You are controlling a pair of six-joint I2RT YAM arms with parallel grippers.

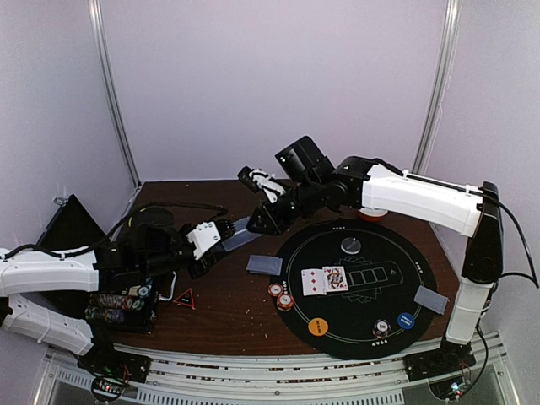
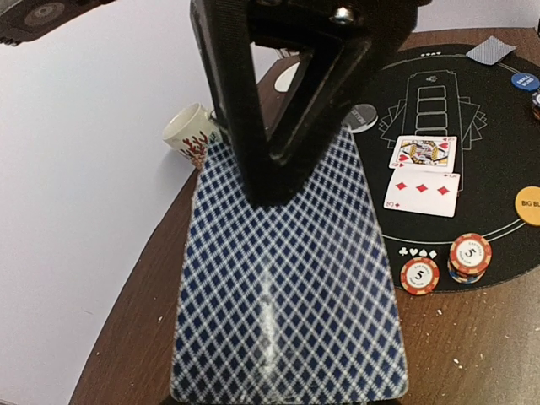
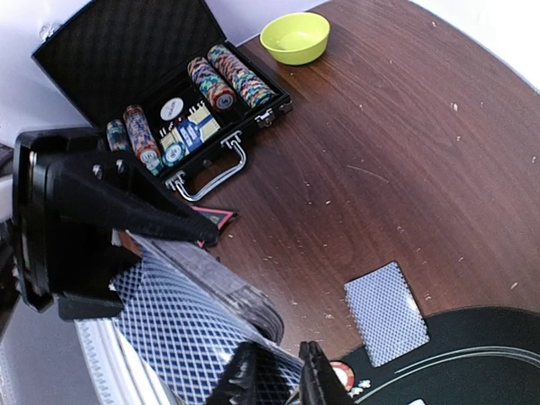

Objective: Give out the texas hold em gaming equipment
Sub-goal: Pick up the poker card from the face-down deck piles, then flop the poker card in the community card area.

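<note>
My left gripper (image 1: 221, 236) is shut on a deck of grey-blue-backed playing cards (image 3: 211, 291), held above the wood left of the mat. The top card (image 2: 287, 278) fills the left wrist view. My right gripper (image 3: 278, 384) has closed on that top card's far edge, one black finger (image 2: 287, 110) lying over the back. On the black mat (image 1: 422, 253) are two face-up cards (image 1: 325, 280), a grey button (image 1: 350, 245), an orange button (image 1: 317, 326), a blue button (image 1: 406, 321) and a chip (image 1: 381, 327). Red-and-white chips (image 1: 281, 295) sit at the mat's left rim.
Face-down cards lie by the mat's left edge (image 1: 263, 265) and on its right edge (image 1: 430, 299). An open black case of chips (image 3: 186, 101), a green bowl (image 3: 295, 38) and a red triangle (image 1: 185, 298) are on the left. A white mug (image 2: 190, 133) stands at the back.
</note>
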